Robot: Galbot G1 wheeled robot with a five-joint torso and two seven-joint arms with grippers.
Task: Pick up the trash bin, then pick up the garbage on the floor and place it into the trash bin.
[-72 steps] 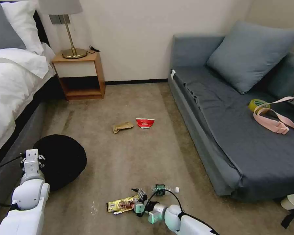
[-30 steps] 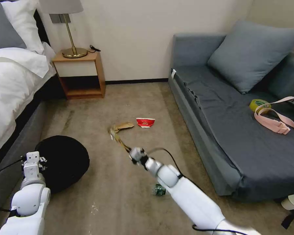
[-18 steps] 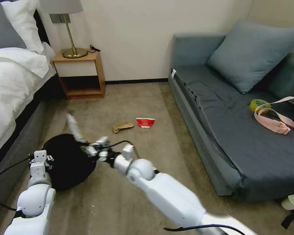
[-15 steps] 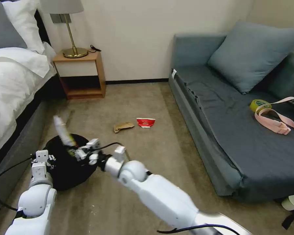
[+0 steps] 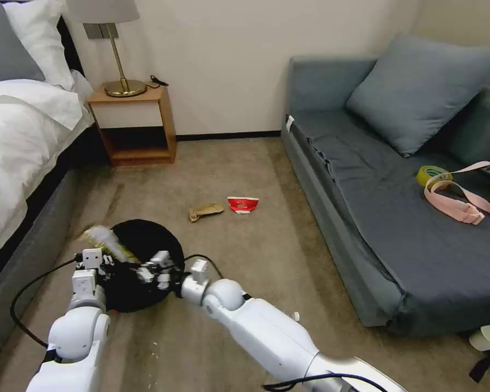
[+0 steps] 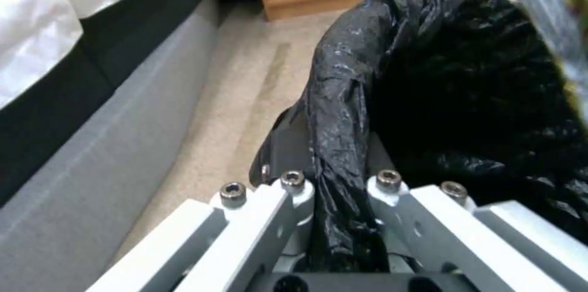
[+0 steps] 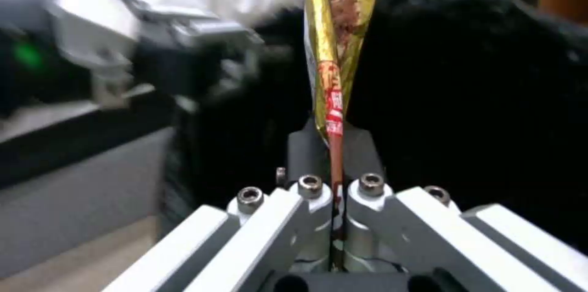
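The black bag-lined trash bin (image 5: 144, 256) is held at its left rim by my left gripper (image 5: 108, 267), whose jaws are shut on the bag-covered edge (image 6: 340, 182). My right gripper (image 5: 147, 271) reaches across over the bin's mouth and is shut on the gold-and-red snack wrapper (image 7: 336, 44). The wrapper sticks out over the bin's left rim (image 5: 104, 242). Farther out on the carpet lie the crumpled brown paper bag (image 5: 206, 211) and the red-and-white packet (image 5: 242, 204). The bottle's white cap (image 5: 295, 316) peeks out beside my right arm.
A bed (image 5: 22, 141) runs along the left and a wooden nightstand (image 5: 132, 122) with a lamp stands at the wall. A grey sofa (image 5: 375, 196) lines the right, with tape and a pink strap on it. A paper cup (image 5: 487, 337) lies at bottom right.
My right arm lifted the wrapper off the near floor and swung it left over the bin. The left arm moved the bin right, so its mouth now shows.
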